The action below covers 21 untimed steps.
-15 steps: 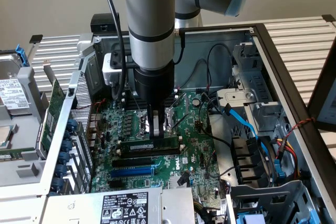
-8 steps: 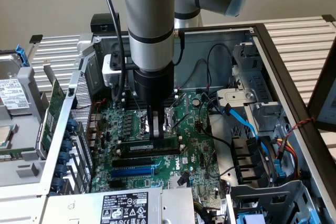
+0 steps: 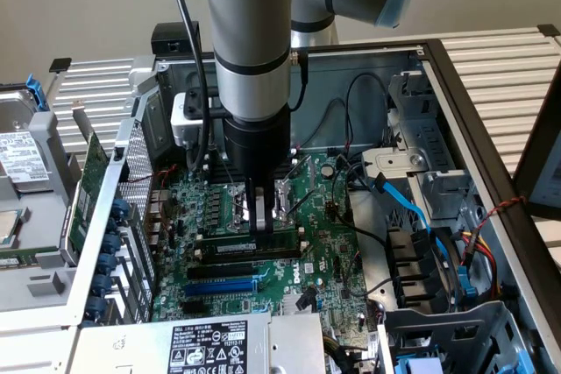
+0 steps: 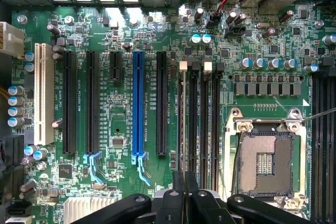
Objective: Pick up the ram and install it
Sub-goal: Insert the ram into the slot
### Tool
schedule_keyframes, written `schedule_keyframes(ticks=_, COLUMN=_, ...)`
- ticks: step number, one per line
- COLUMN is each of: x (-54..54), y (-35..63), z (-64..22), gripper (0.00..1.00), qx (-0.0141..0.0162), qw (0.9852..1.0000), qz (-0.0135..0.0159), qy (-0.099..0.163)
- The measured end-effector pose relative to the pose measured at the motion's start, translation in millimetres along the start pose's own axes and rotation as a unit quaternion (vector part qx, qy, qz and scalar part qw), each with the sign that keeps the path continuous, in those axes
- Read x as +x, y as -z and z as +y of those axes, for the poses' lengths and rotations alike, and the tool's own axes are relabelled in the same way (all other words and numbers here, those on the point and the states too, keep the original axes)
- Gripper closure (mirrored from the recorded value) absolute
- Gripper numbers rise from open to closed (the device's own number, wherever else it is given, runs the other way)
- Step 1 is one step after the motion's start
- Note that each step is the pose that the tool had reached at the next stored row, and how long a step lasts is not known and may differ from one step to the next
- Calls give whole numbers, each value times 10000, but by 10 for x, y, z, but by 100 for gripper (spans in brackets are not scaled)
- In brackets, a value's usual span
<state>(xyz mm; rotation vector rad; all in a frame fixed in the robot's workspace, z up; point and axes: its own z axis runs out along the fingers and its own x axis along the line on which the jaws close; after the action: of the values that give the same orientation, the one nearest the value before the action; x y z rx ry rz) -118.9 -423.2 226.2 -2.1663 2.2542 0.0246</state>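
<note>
One ram (image 3: 237, 247) stands upright, pinched tight by your gripper (image 3: 260, 227). That lines its edge with the memory slots (image 4: 205, 119).

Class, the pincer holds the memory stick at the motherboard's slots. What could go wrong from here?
The thin green ram stick, gripped in the pincer, could miss the long black memory slots and bend under pressure. A slip sideways might hit the open silver processor socket beside them.

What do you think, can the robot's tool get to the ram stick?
Yes, it seems so: the tool is shut on the ram, gripping its top edge. Nothing sits between them. The ram stands on edge over the black memory slots.
</note>
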Motion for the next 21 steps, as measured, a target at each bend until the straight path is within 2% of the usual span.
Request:
schedule_keyframes(ticks=14, x=2, y=-1, z=1, gripper=86, qx=-1, qw=10000, qz=-1, qy=1)
schedule_keyframes(ticks=16, x=2, y=-1, z=1, gripper=74, qx=-1, qw=10000, qz=-1, qy=0)
schedule_keyframes(ticks=17, x=2, y=0, z=3, gripper=74, qx=-1, qw=10000, qz=-1, qy=0)
schedule_keyframes(ticks=18, x=2, y=3, z=3, gripper=67, qx=-1, qw=10000, qz=-1, qy=0)
schedule_keyframes(ticks=21, x=2, y=17, z=5, gripper=67, qx=-6, qw=10000, qz=-18, qy=-1)
